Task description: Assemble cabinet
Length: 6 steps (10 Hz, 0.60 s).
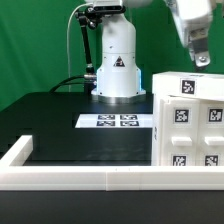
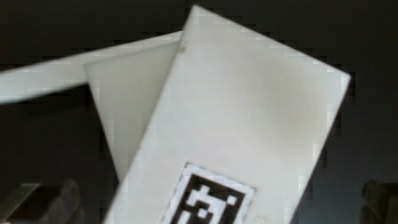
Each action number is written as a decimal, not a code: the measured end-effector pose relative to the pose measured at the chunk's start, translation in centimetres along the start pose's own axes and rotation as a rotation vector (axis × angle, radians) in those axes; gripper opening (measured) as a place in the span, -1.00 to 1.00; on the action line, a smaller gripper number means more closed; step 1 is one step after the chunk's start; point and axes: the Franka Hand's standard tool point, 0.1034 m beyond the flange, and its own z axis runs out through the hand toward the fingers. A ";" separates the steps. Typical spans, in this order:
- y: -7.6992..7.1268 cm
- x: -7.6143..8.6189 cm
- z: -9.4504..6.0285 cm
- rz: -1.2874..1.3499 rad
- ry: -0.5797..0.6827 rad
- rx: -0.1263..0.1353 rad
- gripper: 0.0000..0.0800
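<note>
Rail lies nearest; cabinet stands on the desk; my tool hovers above it, spread wide; next I'd descend to grip.

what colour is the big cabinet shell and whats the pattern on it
White cabinet shell with black-and-white square tags, clearest in the exterior view.

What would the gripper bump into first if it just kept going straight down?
Probably the white cabinet: the gripper hangs just above its top, and the wrist view shows white panels filling the path ahead. Depth is unclear.
</note>
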 end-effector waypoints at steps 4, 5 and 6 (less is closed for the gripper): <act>-0.2 0.2 -0.2 -0.323 -0.007 -0.006 0.99; -0.3 0.2 -0.2 -0.399 -0.007 -0.004 0.99; -0.3 0.2 -0.3 -0.455 -0.007 -0.004 0.99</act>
